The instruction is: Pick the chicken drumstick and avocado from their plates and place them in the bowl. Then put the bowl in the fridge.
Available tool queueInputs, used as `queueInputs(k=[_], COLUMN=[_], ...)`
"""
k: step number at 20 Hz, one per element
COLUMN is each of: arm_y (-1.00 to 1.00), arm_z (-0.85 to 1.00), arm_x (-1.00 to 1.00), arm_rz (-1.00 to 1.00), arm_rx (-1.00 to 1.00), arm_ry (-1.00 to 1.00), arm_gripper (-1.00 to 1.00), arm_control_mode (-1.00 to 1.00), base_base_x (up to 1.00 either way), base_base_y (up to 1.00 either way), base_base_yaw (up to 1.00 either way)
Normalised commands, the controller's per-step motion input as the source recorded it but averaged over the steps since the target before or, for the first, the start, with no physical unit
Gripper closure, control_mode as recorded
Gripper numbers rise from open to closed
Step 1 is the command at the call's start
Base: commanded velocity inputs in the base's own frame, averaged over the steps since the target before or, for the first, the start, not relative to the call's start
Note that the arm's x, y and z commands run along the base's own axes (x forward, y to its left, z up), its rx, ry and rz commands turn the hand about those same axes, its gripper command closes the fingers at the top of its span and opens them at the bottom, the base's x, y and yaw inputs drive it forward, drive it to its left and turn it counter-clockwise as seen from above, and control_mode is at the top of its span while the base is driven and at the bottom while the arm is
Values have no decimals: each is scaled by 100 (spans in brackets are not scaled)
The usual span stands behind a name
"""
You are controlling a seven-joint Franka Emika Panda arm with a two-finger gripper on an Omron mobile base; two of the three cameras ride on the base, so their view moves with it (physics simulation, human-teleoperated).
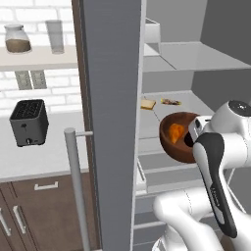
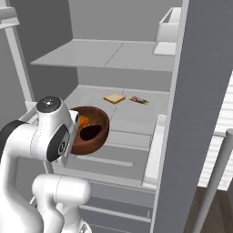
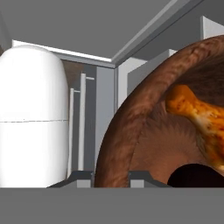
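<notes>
My gripper (image 3: 111, 178) is shut on the rim of the reddish-brown bowl (image 1: 170, 146), which hangs tilted in front of the open fridge's (image 1: 112, 122) middle shelf (image 2: 132, 116). The golden-orange chicken drumstick (image 1: 176, 132) lies inside the bowl, and the dark avocado (image 2: 91, 132) sits beside it. In the hand view the bowl (image 3: 131, 131) fills the right side, with the drumstick (image 3: 197, 118) above the avocado (image 3: 192, 176). In both base views the white hand hides the fingers. The plates are out of view.
A bread slice (image 2: 114, 98) and a small wrapped bar (image 2: 138, 100) lie on the middle shelf behind the bowl. The fridge door with its bar handle (image 1: 78, 186) stands open on the left. Beyond it are a counter with a toaster (image 1: 28, 122), a jar (image 1: 17, 39) and a glass (image 1: 55, 37).
</notes>
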Motion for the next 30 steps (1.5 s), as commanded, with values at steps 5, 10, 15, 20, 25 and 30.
queueInputs(k=[5,10,15,20,25,30], arm_y=[0,0,0,0,-18,-25], arm_z=[0,0,0,0,0,-2], arm_x=[0,0,35,95,100,96], arm_rz=[0,0,1,1,0,0], arm_rx=[0,0,0,0,1,3], arm_ry=[0,0,-8,-4,3,9], arm_gripper=[100,100,100,100,100,100], arm_control_mode=[100,-100,-100,-100,-100,-100], base_base_x=[8,1,0,0,0,0], base_base_y=[0,0,0,0,0,0], base_base_yaw=[0,0,0,0,0,0])
